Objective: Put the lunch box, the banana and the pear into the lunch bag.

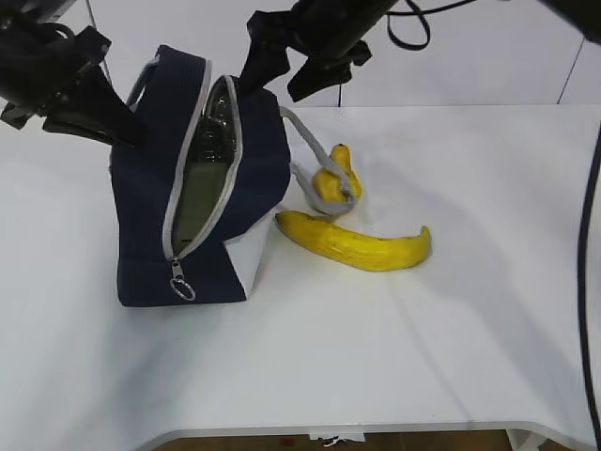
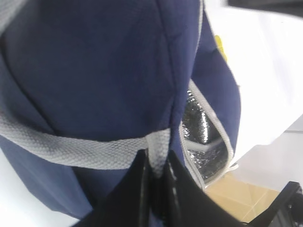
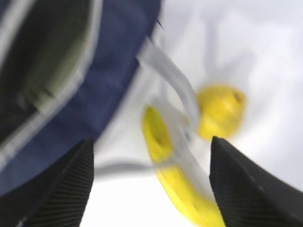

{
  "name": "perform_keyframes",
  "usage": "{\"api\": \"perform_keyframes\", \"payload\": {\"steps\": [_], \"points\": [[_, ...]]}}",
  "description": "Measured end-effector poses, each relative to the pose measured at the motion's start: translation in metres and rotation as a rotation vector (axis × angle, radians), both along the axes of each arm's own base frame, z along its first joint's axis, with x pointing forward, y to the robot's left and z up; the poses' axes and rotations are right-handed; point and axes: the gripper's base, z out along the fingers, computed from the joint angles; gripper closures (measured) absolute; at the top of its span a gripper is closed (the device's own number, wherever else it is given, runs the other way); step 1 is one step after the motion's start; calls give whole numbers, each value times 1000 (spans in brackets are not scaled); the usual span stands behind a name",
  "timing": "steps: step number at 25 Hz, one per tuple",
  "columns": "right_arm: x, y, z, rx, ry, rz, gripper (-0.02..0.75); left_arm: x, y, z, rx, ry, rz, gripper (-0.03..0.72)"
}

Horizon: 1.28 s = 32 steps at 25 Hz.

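Observation:
The navy lunch bag stands tilted on the white table, its zipper open. A dull green surface shows inside; it looks like the lunch box lid. My left gripper is shut on the bag's grey handle, with the jaws pinching the strap. My right gripper is open and empty above the bag's right top edge. The banana lies right of the bag. The pear sits behind it, under the other handle loop. The blurred right wrist view shows the banana, the pear and the bag below the open gripper.
The zipper pull hangs at the bag's lower front. The silver lining shows in the opening. The table's front edge is near the bottom, and a wall stands behind the table.

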Motion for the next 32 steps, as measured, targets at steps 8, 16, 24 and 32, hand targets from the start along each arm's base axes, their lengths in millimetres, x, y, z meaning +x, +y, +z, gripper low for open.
{"api": "perform_keyframes", "payload": {"steps": [8, 16, 24, 32], "points": [[-43, -34, 29, -231, -43, 0, 155, 0, 1, -1, 19, -4, -5, 676], [-75, -53, -13, -436, 17, 237, 157, -2, 3, -3, 54, 5, -25, 675], [-74, -55, -51, -510, 47, 409, 157, -4, 5, -4, 81, 17, -44, 675], [-59, -50, -98, -524, 103, 422, 157, -4, 5, -5, 85, 17, -45, 675]]}}
